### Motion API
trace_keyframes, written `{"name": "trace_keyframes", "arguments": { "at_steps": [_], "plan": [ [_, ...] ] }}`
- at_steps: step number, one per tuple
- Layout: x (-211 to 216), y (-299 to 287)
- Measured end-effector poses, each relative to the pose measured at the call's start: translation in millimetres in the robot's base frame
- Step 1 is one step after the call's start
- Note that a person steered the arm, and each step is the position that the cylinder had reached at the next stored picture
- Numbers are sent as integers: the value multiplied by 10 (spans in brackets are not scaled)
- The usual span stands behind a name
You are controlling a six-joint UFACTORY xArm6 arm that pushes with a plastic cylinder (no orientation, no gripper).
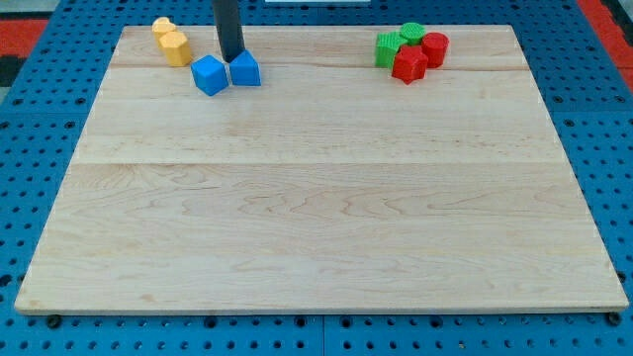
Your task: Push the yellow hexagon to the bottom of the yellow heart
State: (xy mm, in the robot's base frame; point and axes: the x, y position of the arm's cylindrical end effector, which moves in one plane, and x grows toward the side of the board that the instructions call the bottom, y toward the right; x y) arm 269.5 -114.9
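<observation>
Two yellow blocks sit touching at the view's top left of the wooden board (316, 227). The lower one (176, 47) looks like the yellow hexagon; the upper one (163, 28) looks like the yellow heart, though the shapes are hard to make out. My tip (231, 57) comes down from the view's top, just right of the yellow pair. It stands right behind two blue blocks, one a cube (209, 75) and one with a pointed top (244, 70).
At the view's top right is a tight cluster: two green blocks (390, 47) (412, 33) and two red blocks (408, 65) (434, 47). The board lies on a blue perforated table (40, 148).
</observation>
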Motion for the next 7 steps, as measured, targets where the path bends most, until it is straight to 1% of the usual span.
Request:
{"name": "trace_keyframes", "arguments": {
  "at_steps": [1,2,3,4,5,6,7],
  "plan": [
    [244,3],
    [213,339],
    [-51,440],
    [-438,62],
    [-522,-638],
    [-285,-1099],
    [20,-928]
  ]
}}
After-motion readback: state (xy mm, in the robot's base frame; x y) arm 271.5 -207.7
